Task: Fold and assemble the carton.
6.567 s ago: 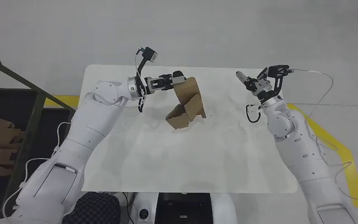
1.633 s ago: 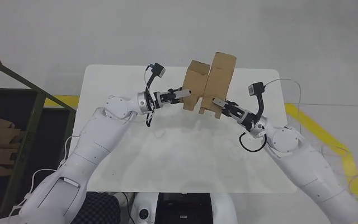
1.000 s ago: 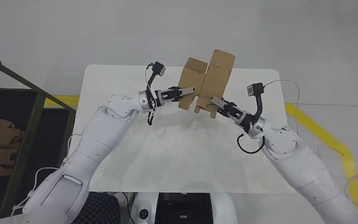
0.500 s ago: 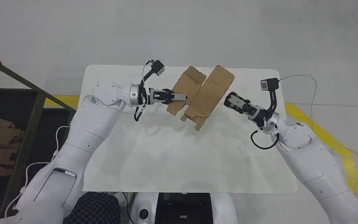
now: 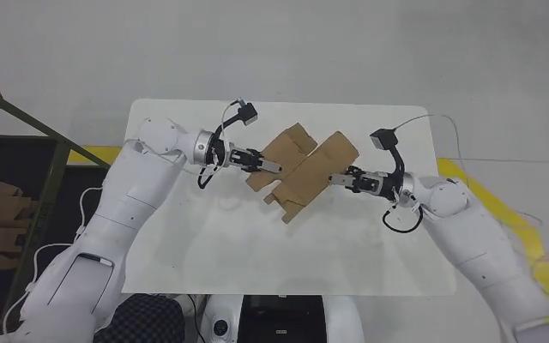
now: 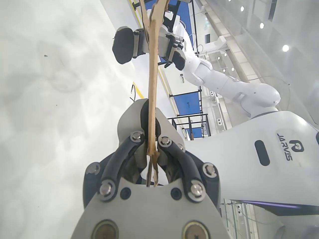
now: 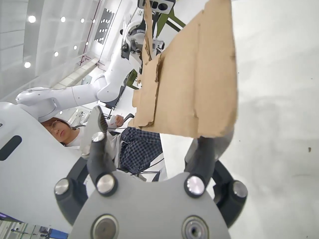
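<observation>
Left wrist view: nearest the lens, the left pincer (image 6: 150, 119) is pressed together on the brown carton (image 6: 152, 80). Its 2 fingers (image 6: 129, 123) clamp a ragged edge of the cardboard. The carton is seen edge-on here and runs away from the camera as a thin, slightly bowed strip. The white table (image 6: 49, 75) lies to one side of it. Farther along the same strip sits the right pincer (image 6: 150, 53), with 1 dark pad on each side of the cardboard and a gap at both.

Right wrist view: the right pincer (image 7: 157, 130) is spread wide. 1 of its fingers (image 7: 97, 123) stands well clear of the carton (image 7: 194, 75). The other is partly hidden behind the cardboard's near edge, so contact there cannot be told. The flattened panel shows creases and a torn, notched border. At its far end the other arm meets it.

Top view: the carton (image 5: 304, 167) is flattened, broad face up, and set on a diagonal over the middle of the table (image 5: 214, 249), toward the far half. The left pincer (image 5: 264, 163) grips its left end. The right pincer (image 5: 336, 180) sits at its right edge. The 2 arms come in from opposite sides. The carton is held well above the table.
</observation>
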Controlling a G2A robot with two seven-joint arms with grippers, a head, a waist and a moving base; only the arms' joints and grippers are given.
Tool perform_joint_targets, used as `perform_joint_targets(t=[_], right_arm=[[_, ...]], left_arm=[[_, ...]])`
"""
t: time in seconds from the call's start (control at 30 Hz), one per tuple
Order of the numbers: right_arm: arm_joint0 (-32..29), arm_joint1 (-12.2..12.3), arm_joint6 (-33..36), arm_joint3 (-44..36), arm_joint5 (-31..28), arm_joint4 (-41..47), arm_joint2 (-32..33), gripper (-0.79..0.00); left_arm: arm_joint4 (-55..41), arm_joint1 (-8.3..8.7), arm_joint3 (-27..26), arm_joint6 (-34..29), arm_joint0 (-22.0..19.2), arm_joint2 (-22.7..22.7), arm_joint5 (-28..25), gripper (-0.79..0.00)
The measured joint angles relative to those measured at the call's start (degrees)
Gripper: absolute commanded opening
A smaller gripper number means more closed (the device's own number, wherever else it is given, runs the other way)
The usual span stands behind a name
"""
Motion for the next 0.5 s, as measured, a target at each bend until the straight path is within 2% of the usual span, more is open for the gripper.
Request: perform_joint_targets(t=[0.1, 0.17, 0.23, 0.3, 0.4, 0.47, 0.5], right_arm=[[0.76, -0.38, 1.51, 1.14, -0.84, 0.87, -0.51, -0.474], [1.05, -0.59, 2.21, 1.66, -1.39, 1.09, -0.75, -0.579], [1.19, -0.74, 2.66, 1.97, -1.65, 1.31, -0.91, -0.736], [1.21, -0.93, 3.09, 2.18, -1.8, 1.88, -1.11, -0.785], [1.07, -1.21, 4.05, 2.33, -1.71, 4.52, -1.39, -0.785], [1.1, -1.32, 4.86, 2.43, -1.64, 5.88, -1.41, -0.785], [1.1, -1.37, 5.18, 2.46, -1.5, 6.62, -1.35, -0.785]], left_arm=[[0.24, 0.01, -0.07, -0.36, -0.19, 0.36, 0.2, -0.785], [0.28, 0.04, -0.11, -0.33, -0.26, 0.5, 0.19, -0.785], [0.48, 0.06, -0.18, -0.31, -0.33, 0.64, 0.17, -0.785], [1.28, 0.12, -0.29, 0.02, -0.49, 0.72, -0.15, -0.785], [2.55, 0.2, -0.61, 1.18, -0.46, 0.74, -0.79, -0.785], [2.56, 0.21, -0.82, 1.51, -0.4, 0.8, -0.71, -0.231], [2.27, 0.21, -0.97, 1.81, -0.36, 0.75, -0.78, 0.0]])
